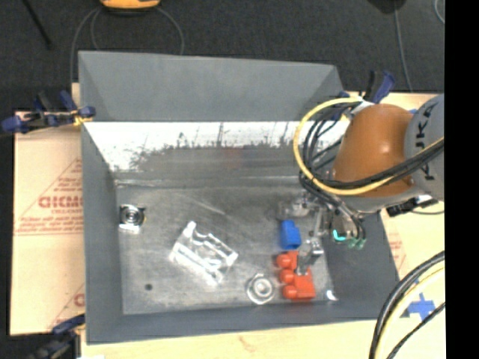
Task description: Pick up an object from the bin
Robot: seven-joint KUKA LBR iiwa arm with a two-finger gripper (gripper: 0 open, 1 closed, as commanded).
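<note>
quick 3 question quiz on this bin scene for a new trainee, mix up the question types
1. True or false: the blue block lies against the left wall of the bin.
2. Which thing is nearest the claw? A) the clear plastic piece B) the red piece C) the small metal fitting
3. Fill in: in the camera view, the clear ring lies just ___ of the red piece.

Key: 1 false, it lies right of the middle, close by the claw. 2 B. 3 left.

Red plastic piece (299, 290) partly behind the arm (374, 144)
</note>
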